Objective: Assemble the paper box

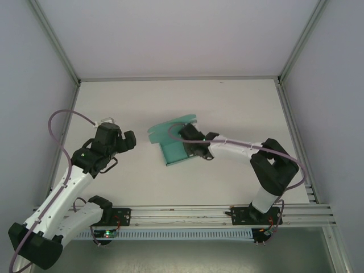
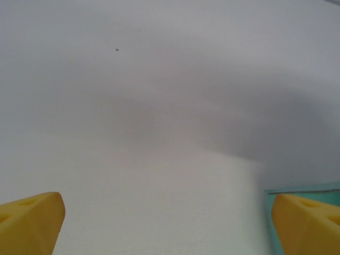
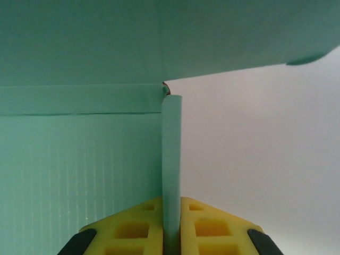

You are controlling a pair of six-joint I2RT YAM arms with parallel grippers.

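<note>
Where the right tool (image 3: pixel 171 215) pinches a thin standing flap (image 3: pixel 171 154) of the teal-green card paper box (image 1: pixel 170 151), the hold looks firm. The box sits half folded in the middle of the white table (image 1: pixel 239 108), its big curved flap (image 1: pixel 176 126) on the far side. The left tool (image 1: pixel 126 141) hangs near it, fingers spread, holding nothing. It should probably hold the box down while the right tool bends the flap slowly along its fold.
</note>
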